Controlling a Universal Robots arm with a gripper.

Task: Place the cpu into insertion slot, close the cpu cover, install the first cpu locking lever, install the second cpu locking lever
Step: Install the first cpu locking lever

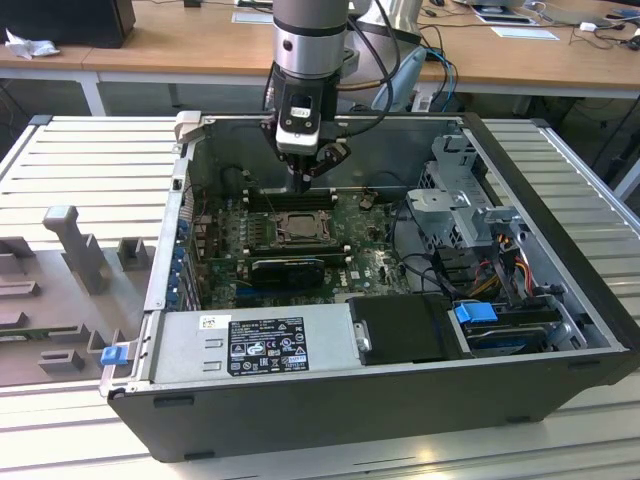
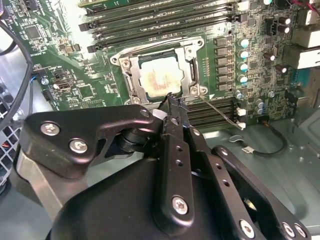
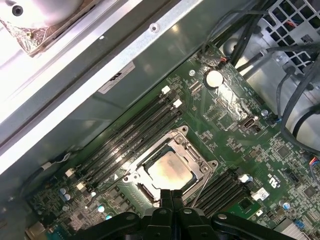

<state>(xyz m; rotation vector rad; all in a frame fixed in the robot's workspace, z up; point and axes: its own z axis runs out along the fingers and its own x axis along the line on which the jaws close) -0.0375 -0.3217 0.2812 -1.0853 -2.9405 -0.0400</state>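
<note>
Your main risk here is the socket itself. The cpu already lies flat in the insertion slot, and the cpu cover appears to be folded down around it, its silver frame lying on all four sides of the chip in both wrist views. If you come down too close to the chip instead of the frame edge, the pinched fingertips could scrape the metal top or press the chip unevenly onto the contacts underneath. The thin wire locking lever runs out from the socket corner toward the memory slots; from this angle you cannot tell whether it is hooked. A slip off that springy wire could send the tip into the small capacitors beside the socket, or let the lever snap back.

Your gripper has its two black fingers pressed together with no gap showing, and nothing is held between them. In the second wrist view the tips sit just at the near edge of the socket frame, close to the corner where the lever starts; whether they touch the metal is not clear. In the exterior view the gripper hangs straight down inside the open computer case, above the green motherboard.
</note>
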